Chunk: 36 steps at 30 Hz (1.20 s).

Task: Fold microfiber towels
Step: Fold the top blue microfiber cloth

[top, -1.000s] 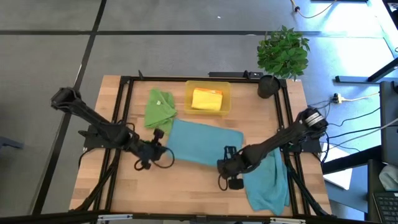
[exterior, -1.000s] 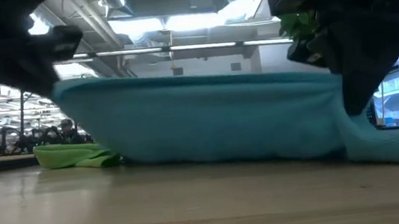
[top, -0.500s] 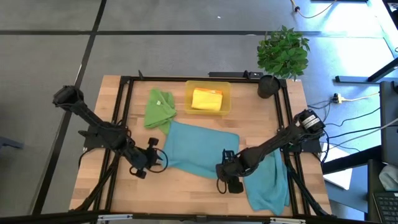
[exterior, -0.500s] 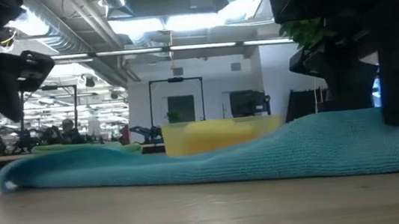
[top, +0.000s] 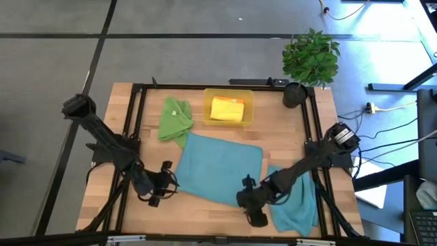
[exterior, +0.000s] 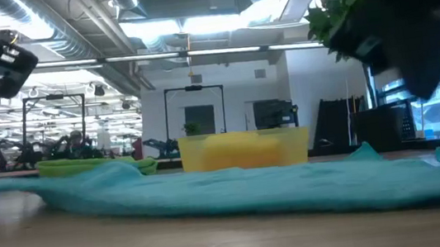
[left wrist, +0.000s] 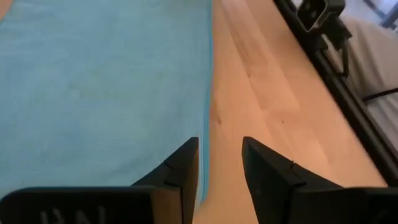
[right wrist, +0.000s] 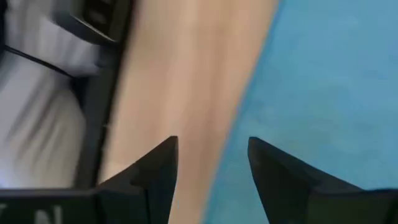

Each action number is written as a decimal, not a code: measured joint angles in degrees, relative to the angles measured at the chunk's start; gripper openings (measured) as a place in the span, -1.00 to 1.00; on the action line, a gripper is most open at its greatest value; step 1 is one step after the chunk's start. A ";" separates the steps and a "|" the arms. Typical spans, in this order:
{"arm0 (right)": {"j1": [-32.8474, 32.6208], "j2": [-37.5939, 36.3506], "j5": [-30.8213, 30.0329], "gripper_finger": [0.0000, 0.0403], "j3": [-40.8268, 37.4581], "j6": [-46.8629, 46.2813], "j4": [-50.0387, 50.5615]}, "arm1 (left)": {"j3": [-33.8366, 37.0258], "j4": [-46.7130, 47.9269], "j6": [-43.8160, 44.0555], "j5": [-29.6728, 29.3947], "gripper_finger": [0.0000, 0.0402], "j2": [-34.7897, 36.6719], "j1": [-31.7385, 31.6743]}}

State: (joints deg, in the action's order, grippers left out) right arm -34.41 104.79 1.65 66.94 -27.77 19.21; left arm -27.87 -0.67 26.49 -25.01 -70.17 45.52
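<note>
A teal-blue microfiber towel [top: 218, 167] lies spread flat in the middle of the table, seen as a low sheet in the low view [exterior: 211, 195]. My left gripper [top: 160, 188] hangs open just off its near left corner, with the towel's edge [left wrist: 208, 93] running toward the gap between its fingers [left wrist: 221, 168]. My right gripper [top: 252, 205] is open off the near right corner, one finger [right wrist: 214, 168] above bare wood and the other above the towel [right wrist: 329, 93]. A second teal-blue towel [top: 297, 201] lies crumpled at the near right. A green towel [top: 174, 117] lies at the far left.
A translucent yellow tray [top: 229, 109] holding a folded yellow cloth stands at the far middle. A potted plant [top: 311, 58] stands at the far right corner. A black frame [top: 133, 123] runs along the table's sides. Bare wood shows along the near edge [top: 198, 219].
Both grippers have opened and let go of the teal-blue towel's near edge, then drawn back toward the table's near edge, the left one rolling as it went. The towel, held up off the table a second ago, has dropped and now lies flat.
</note>
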 joint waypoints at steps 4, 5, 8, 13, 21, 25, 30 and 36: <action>-2.17 0.00 -0.02 -0.04 0.02 -0.77 -3.22 | -0.03 -6.14 0.08 -0.80 -0.44 -7.32 0.43; -2.50 0.00 -0.32 -0.04 0.02 -1.03 -3.37 | -0.03 -7.68 0.13 -0.83 -0.44 -8.99 0.43; -2.94 0.00 -2.74 -0.04 0.02 -1.76 -2.78 | -0.71 -9.36 0.51 -0.84 -0.44 -13.07 0.43; -2.59 0.00 -10.28 -0.04 0.02 -2.00 0.79 | -3.98 -8.43 1.47 -1.93 -0.44 -17.63 0.50; 2.23 -0.02 -22.88 -0.04 0.02 -2.27 8.08 | -17.68 14.02 0.84 -10.06 -0.44 -20.92 2.31; 5.67 -0.02 -23.04 -0.04 0.02 -3.58 8.63 | -21.90 20.37 8.15 -10.02 -0.44 -23.69 2.31; 8.02 -0.04 -23.24 -0.04 0.02 -3.05 8.61 | -24.88 25.99 17.58 -9.96 -0.44 -28.46 3.03; 8.49 -0.07 -23.21 -0.04 0.02 -2.26 9.17 | -36.60 46.63 28.68 -13.87 -0.44 -32.12 6.46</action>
State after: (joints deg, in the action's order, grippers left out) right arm -25.91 104.73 -21.56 66.96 -30.03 28.38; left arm -64.47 45.97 55.17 -38.88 -102.29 51.98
